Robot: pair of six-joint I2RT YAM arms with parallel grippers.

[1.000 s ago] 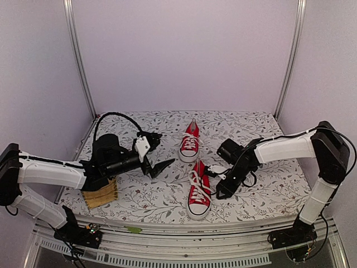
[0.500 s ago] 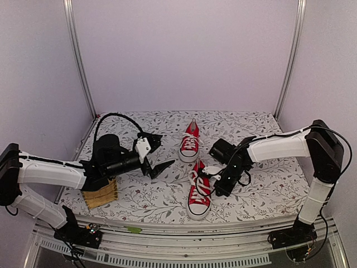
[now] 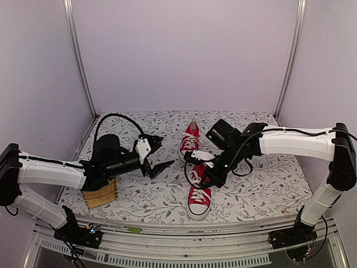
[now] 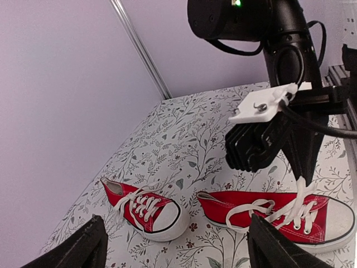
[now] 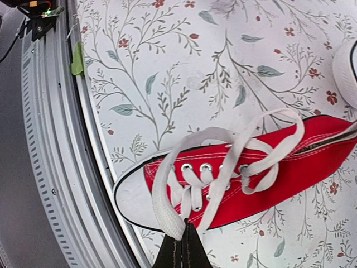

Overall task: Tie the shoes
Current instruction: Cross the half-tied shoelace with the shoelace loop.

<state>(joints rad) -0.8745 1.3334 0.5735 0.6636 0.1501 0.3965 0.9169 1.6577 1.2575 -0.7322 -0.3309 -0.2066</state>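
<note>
Here the right tool hangs over the near sneaker, its two fingertips pressed together on the white lace. In the right wrist view the tips meet in a single dark point at the bottom edge, and a single strand of lace runs into it. In the left wrist view the same lace rises in a slack curve from the shoe's tongue area to the tool.

The near sneaker stands on its sole on the floral counter, with its white toe cap toward the near edge and its heel toward the back. More lace lies in loose loops across its red upper. The far sneaker sits just behind it, also upright, toe toward the near edge, and its laces lie slack over the tongue. The two shoes are close, but whether they touch is hard to judge.

The left tool hovers to the left of the shoes, apart from them. Its jaws are spread wide and hold nothing; its fingers frame both sneakers in the left wrist view.

A tan ribbed object, possibly a woven mat, lies under the left arm. A small green scrap sits on the metal rail at the counter's near edge.
</note>
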